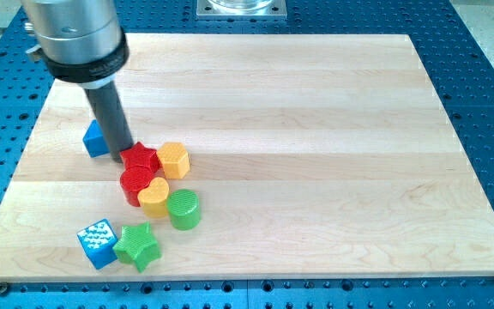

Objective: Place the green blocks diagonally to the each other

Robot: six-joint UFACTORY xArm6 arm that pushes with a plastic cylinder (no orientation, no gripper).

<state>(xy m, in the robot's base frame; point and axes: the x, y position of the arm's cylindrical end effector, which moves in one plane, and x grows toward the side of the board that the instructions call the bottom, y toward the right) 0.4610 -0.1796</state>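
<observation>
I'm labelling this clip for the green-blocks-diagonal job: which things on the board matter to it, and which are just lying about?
Belong to the job:
green cylinder
green star
my tip, beside the red star

Just lying about:
red star
red block
yellow hexagon
yellow block
blue block behind the rod
blue cube

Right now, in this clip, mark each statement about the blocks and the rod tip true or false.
1. The green star lies at the view's top right. False: it lies near the view's bottom left, beside the blue cube.
2. My tip stands between the blue block and the red star. True.
3. The green cylinder sits to the view's right of and above the green star. True.
4. The yellow hexagon lies alone at the view's right edge. False: it adjoins the red star.
5. The yellow heart adjoins the red heart. True.
</observation>
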